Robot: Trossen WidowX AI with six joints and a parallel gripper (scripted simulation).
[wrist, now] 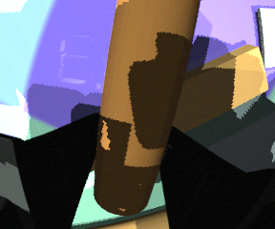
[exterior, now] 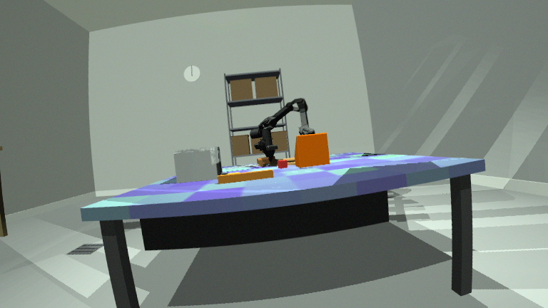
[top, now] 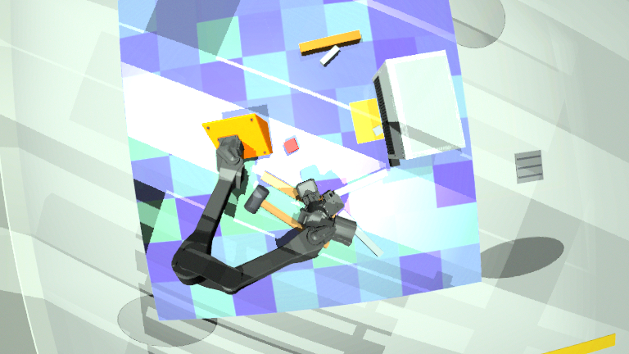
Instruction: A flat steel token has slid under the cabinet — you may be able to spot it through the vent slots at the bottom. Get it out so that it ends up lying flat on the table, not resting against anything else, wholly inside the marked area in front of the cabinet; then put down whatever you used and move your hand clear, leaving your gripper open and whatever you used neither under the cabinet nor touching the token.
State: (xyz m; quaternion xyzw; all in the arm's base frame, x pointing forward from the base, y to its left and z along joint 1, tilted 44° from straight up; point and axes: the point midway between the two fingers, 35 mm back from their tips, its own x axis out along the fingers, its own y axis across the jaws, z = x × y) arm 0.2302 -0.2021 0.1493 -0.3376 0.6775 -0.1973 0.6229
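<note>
My gripper (exterior: 271,159) (wrist: 132,126) is shut on a round wooden handle (wrist: 128,91). A pale flat strip (top: 361,182) reaches from under my hand toward the cabinet and looks like this tool's blade; the join is hidden. The white cabinet (top: 424,104) (exterior: 195,166) stands to the right in the top view, its dark vent slots (top: 383,118) facing the yellow marked area (top: 362,120). A small pale square (top: 377,130), apparently the token, lies at that area's cabinet-side edge; whether it touches the cabinet or is wholly inside cannot be told.
A black-headed mallet (top: 256,198), a wooden handle (top: 277,183) and another pale strip (top: 367,242) lie around my hand. A red cube (top: 291,145) (exterior: 282,163) is near the orange pedestal (top: 232,124) (exterior: 312,150). An orange bar (top: 330,43) (exterior: 245,176) and a white piece (top: 329,56) lie farther off.
</note>
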